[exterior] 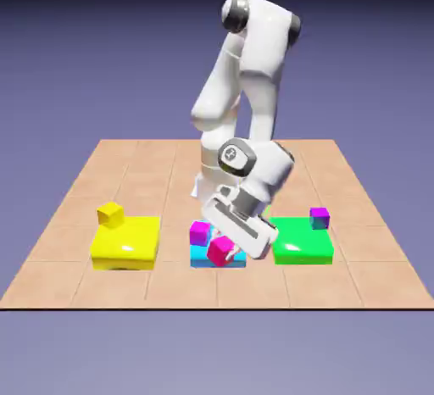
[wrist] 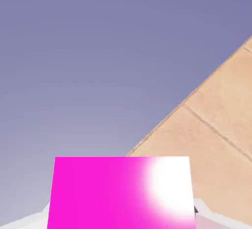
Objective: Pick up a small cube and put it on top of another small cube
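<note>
The small cube [exterior: 222,254], crimson red, is tilted between the fingers of my gripper [exterior: 223,247], which is shut on it. It hangs just over the front of a flat cyan block [exterior: 203,258], close to a magenta cube [exterior: 199,232]. In the hand view the small cube [wrist: 108,193] fills the bottom as a bright pink face with glare and hides the fingertips. Another small cube [exterior: 109,214], all yellow, rests on the back left corner of a flat yellow block [exterior: 127,245], well off to the exterior view's left of my gripper.
A flat green block [exterior: 301,242] lies at the exterior view's right, with a purple-and-teal cube [exterior: 319,217] on its back corner. The arm's white forearm leans over the gap between the cyan and green blocks. The hand view shows the table's edge [wrist: 197,93] against the backdrop.
</note>
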Robot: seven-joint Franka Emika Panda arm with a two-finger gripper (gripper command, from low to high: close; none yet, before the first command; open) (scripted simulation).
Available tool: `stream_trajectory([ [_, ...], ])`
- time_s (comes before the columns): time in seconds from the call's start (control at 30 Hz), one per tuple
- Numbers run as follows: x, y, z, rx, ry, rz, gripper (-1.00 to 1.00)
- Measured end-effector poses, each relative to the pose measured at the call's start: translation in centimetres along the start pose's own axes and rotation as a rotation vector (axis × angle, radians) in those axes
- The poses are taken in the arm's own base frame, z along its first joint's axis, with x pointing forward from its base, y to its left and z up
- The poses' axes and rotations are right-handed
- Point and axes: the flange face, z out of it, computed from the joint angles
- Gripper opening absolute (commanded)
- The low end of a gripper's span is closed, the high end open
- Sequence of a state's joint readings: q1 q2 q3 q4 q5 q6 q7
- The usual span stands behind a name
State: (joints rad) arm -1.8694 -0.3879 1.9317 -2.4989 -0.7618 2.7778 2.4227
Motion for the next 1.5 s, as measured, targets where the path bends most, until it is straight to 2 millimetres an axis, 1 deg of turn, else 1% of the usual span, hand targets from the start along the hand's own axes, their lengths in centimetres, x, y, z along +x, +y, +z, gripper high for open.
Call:
stream_trajectory([
  [0.2,5.7,0.6,0.8,-0.033,0.041,0.07,-1.0],
  [0.4,11.0,1.9,1.3,-0.066,0.067,0.146,-1.0],
  [0.63,16.7,4.1,1.6,-0.107,0.078,0.239,-1.0],
  [0.83,21.0,6.6,1.9,-0.144,0.071,0.322,-1.0],
  [1.0,24.0,9.1,2.2,-0.175,0.054,0.392,-1.0],
  [1.17,26.5,11.8,2.5,-0.207,0.027,0.462,-1.0],
  [1.33,28.4,14.7,3.0,-0.24,-0.009,0.531,-1.0],
  [1.5,29.8,17.8,3.5,-0.273,-0.054,0.6,-1.0],
])
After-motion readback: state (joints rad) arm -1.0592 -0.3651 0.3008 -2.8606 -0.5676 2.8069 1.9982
